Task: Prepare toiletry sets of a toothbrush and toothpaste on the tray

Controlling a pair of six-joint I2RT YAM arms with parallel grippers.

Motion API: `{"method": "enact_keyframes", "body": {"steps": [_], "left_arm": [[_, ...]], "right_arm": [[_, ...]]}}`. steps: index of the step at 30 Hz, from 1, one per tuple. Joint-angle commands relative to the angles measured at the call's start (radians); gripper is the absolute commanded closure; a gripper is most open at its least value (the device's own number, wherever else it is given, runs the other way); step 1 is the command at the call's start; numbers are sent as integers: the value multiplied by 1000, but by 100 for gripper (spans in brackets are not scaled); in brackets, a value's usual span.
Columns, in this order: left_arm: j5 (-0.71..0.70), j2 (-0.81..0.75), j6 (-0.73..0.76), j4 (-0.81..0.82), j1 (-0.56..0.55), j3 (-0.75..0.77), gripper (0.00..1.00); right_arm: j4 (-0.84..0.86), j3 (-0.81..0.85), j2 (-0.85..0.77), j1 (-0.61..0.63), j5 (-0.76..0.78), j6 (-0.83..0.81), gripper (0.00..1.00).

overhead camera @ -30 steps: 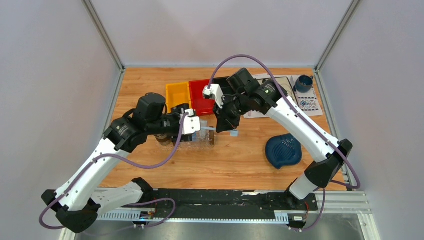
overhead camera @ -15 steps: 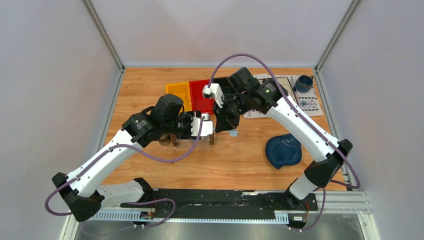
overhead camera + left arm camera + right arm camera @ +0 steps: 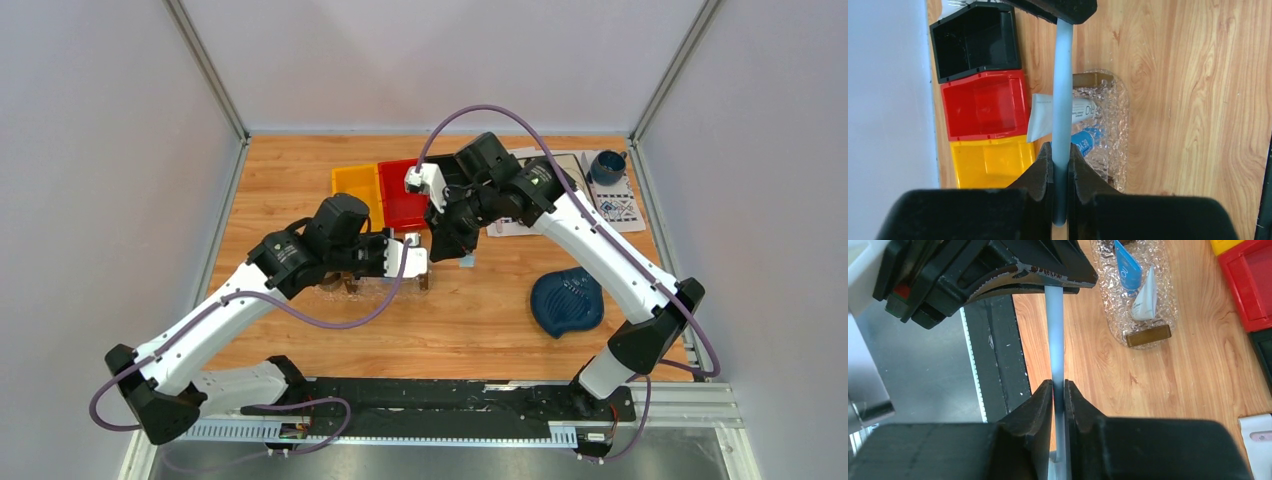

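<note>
The pale blue toothbrush (image 3: 1063, 100) hangs in the air above the table, gripped at both ends. My left gripper (image 3: 1060, 150) is shut on its handle end. My right gripper (image 3: 1058, 385) is starting to open around the other part of the toothbrush (image 3: 1055, 335), near the head (image 3: 467, 262). Below lies the clear textured tray (image 3: 1115, 125), a brown block (image 3: 1148, 335) at its end. A white toothpaste tube (image 3: 1043, 117) and a blue one (image 3: 1085, 142) lie in it. In the top view the two grippers meet over the right end of the tray (image 3: 375, 290).
Yellow (image 3: 355, 190) and red (image 3: 400, 195) bins stand behind the tray, a black bin (image 3: 973, 42) beside them. A dark blue leaf-shaped dish (image 3: 566, 300) lies at the right, a blue cup (image 3: 606, 165) and patterned plate (image 3: 615, 205) at the back right.
My left arm has moved down to the toothbrush and its jaws have closed on the handle. The right arm has held the toothbrush almost still.
</note>
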Motion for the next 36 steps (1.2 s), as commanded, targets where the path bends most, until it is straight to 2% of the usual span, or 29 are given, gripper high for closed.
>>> {"method": "enact_keyframes", "body": {"steps": [1, 4, 7, 10, 13, 17, 22, 26, 31, 36], "left_arm": [[-28, -57, -28, 67, -2, -40, 100], [-41, -89, -42, 92, -2, -79, 100], [-53, -120, -71, 119, -2, -113, 100], [-59, -155, -117, 168, 12, -146, 100], [5, -168, -185, 199, 66, -151, 100], [60, -177, -297, 260, 155, -150, 100], [100, -204, -403, 323, 213, -145, 100], [106, -212, -537, 378, 280, -113, 100], [133, -220, -708, 441, 340, -41, 100], [231, -203, -918, 526, 386, 11, 100]], "right_arm": [[20, 70, -9, 11, 26, 13, 71], [36, 82, -27, 7, 64, 7, 58], [74, 102, -58, -7, 131, 18, 54], [127, 113, -98, -38, 170, 50, 50], [210, 90, -156, -78, 204, 92, 47], [304, 37, -234, -110, 237, 122, 47], [365, -2, -302, -127, 248, 150, 45], [440, -59, -349, -144, 274, 211, 43], [624, -187, -405, -151, 261, 286, 34], [703, -192, -373, -151, 156, 389, 30]]}}
